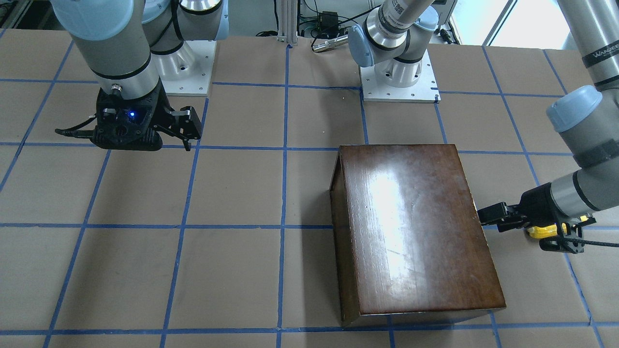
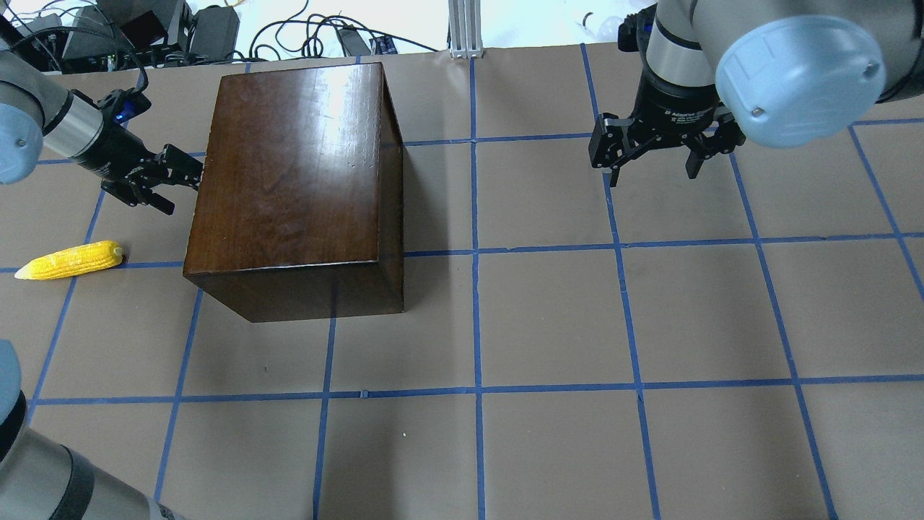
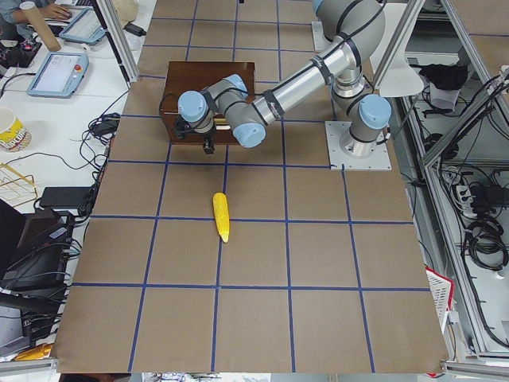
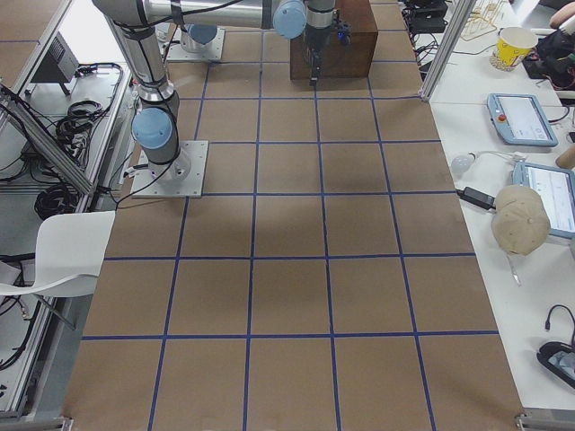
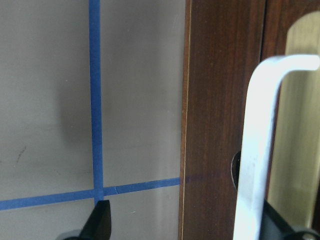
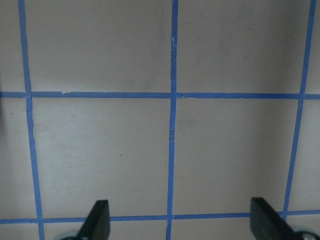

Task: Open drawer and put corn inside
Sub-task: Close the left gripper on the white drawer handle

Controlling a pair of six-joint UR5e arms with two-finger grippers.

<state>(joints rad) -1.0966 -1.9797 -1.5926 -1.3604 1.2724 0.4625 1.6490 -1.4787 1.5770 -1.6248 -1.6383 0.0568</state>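
The dark-brown glossy box [image 2: 289,166] stands on the left half of the table. Its drawer is slid in; the left wrist view shows the dark front [image 5: 225,100] with a pale metal handle [image 5: 255,150]. My left gripper [image 2: 173,180] is open and level with that face, with one finger [image 5: 100,220] on the table side and the other low behind the handle. The yellow corn [image 2: 72,260] lies on the table to the box's left, apart from the gripper. My right gripper [image 2: 653,162] is open and empty above bare table at the far right.
The table is brown board with a grid of blue tape [image 2: 476,253]. The arm bases [image 1: 399,82] stand at the robot's edge. Cables and equipment [image 2: 180,29] lie beyond the far edge, behind the box.
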